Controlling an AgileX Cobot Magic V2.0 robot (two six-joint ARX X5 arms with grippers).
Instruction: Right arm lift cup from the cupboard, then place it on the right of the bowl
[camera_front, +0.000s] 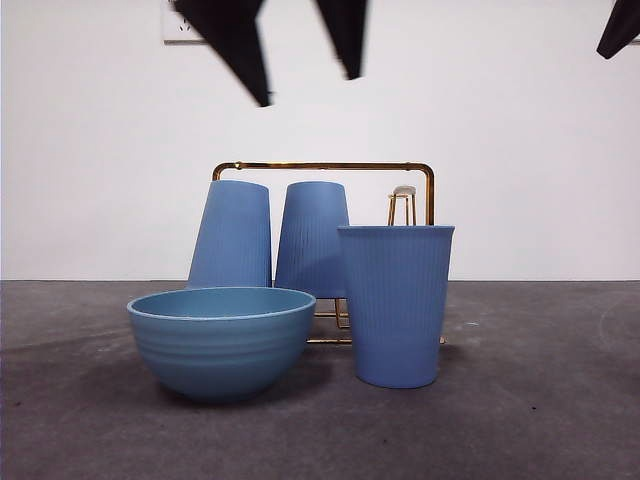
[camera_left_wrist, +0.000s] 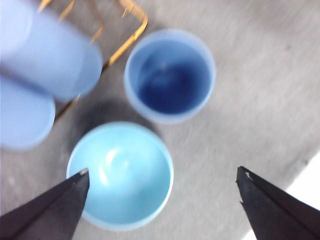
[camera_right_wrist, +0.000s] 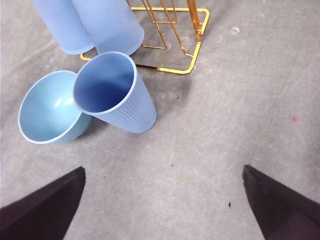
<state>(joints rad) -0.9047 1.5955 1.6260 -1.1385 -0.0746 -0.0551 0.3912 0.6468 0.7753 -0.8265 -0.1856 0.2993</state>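
Observation:
The cup (camera_front: 395, 305) stands upright on the table, just right of the wide blue bowl (camera_front: 221, 340) and in front of the gold wire cupboard (camera_front: 325, 166). It also shows in the right wrist view (camera_right_wrist: 112, 92) and the left wrist view (camera_left_wrist: 170, 75). Two more blue cups (camera_front: 232, 235) hang upside down on the cupboard. My right gripper (camera_right_wrist: 164, 169) is open and empty, well back from the cup; in the front view it shows only as a black tip (camera_front: 620, 30). My left gripper (camera_left_wrist: 163, 171) is open, high above the bowl (camera_left_wrist: 120, 175), and shows at the top of the front view (camera_front: 305, 88).
A bare looped peg (camera_front: 402, 205) stands at the cupboard's right end. Grey table surface (camera_right_wrist: 225, 125) stretches to the right of the cup. A white wall with a socket plate (camera_front: 180, 25) stands behind.

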